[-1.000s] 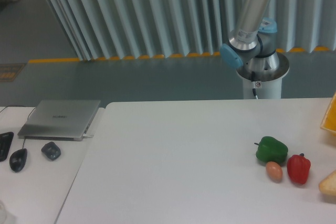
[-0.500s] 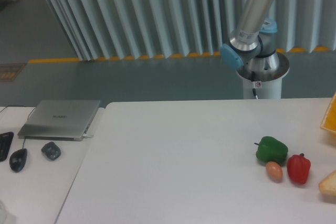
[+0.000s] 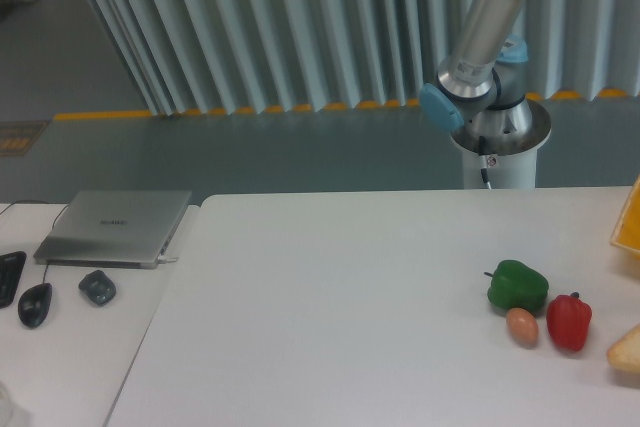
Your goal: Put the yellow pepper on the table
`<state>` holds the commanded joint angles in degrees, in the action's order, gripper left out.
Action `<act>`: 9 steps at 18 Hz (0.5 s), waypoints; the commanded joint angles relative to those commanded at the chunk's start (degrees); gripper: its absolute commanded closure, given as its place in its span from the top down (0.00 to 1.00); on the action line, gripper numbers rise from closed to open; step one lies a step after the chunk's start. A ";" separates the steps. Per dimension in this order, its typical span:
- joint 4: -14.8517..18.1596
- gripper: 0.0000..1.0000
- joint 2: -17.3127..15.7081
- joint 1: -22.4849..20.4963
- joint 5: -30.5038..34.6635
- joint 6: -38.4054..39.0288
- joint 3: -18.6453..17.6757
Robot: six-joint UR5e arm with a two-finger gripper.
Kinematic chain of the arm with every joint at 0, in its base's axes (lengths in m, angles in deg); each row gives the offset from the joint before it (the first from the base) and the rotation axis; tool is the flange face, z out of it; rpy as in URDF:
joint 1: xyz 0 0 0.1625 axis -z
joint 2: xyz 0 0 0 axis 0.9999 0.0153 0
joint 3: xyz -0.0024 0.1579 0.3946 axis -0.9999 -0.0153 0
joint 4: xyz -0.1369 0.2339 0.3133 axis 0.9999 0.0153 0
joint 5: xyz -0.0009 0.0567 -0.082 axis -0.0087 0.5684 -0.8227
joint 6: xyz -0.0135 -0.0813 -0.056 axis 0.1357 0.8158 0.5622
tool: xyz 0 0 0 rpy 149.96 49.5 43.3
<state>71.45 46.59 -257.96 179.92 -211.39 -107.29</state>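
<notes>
The yellow pepper is out of view. The white table [image 3: 340, 297] fills the lower part of the view. Only the arm's base and lower links [image 3: 485, 57] show at the back right; the gripper is outside the frame. A yellow-orange object [image 3: 628, 219] shows partly at the right edge; I cannot tell what it is.
A green pepper [image 3: 517, 285], a small brownish egg-like item [image 3: 521, 326] and a red pepper [image 3: 568, 321] lie together at the table's right. A pale bread-like item [image 3: 626, 349] is at the right edge. A side desk [image 3: 70, 347] at left holds a laptop [image 3: 115, 227] and mice [image 3: 97, 287].
The arm's upper link has leaned slightly to the right. Nothing on the table has moved.
</notes>
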 joint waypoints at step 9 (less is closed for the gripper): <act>0.00 0.49 0.79 -0.18 0.00 0.00 0.70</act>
<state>71.45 47.39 -258.14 179.92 -211.39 -106.59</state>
